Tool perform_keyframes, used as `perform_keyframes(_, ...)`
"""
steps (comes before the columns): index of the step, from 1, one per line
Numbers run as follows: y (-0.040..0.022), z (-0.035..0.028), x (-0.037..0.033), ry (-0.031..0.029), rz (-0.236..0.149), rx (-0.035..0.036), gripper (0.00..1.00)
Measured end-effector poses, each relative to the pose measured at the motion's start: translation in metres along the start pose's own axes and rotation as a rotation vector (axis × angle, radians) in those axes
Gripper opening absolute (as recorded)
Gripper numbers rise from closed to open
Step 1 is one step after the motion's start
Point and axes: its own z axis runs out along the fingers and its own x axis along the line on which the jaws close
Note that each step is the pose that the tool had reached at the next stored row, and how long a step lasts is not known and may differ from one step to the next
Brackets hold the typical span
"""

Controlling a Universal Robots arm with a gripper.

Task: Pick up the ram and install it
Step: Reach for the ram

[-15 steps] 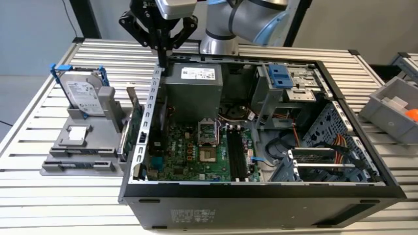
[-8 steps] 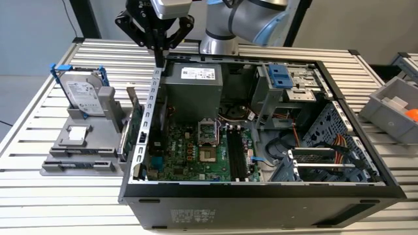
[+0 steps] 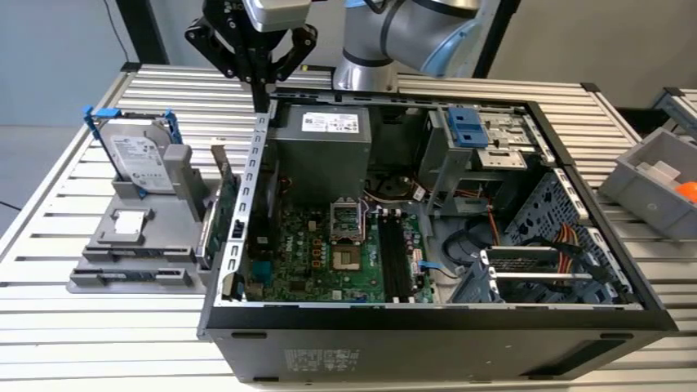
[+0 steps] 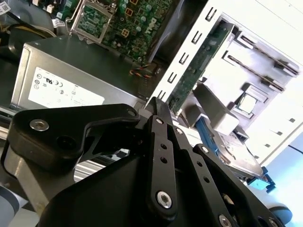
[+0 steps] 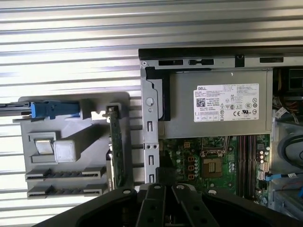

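Pincer point(image 4: 158, 111) sat closest to the lens in both wrist views, with the black linkage bars converging to a narrow gap. The pincer was shut on nothing, its thin dark fingertips poking out at the end. In the first wrist view the closed fingertips showed end-on as a small dark block right at the end of the pincer point(image 5: 163, 187), over the edge of the motherboard point(image 5: 213, 165) beside the case's side wall. In the exterior view the pincer point(image 3: 261, 82) hung over the far corner of the computer case point(image 3: 436, 327) on that view's left. Its empty fingertips pointed straight down, their lower end just above the case rim next to the power supply point(image 3: 321, 143). The memory slots point(image 3: 394, 261) lay well apart from the ram, lower down on the board toward the near side of the case. The grey holder point(image 3: 130, 245) stood on the worktop point(image 3: 109, 327) outside the case, on the exterior view's left. It carried the hard drive point(image 3: 136, 159) upright in its blue frame and the green card point(image 3: 218, 220) on edge just beside the case wall. Both were apart from the pincer. A grey bin point(image 3: 654, 180) sat at the exterior view's right edge.
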Motion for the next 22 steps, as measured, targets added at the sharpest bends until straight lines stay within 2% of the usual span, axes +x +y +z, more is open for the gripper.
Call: perform_keyframes(22,-0.0014,-0.0004,0.0196,0.0003,0.0,0.0,0.0)
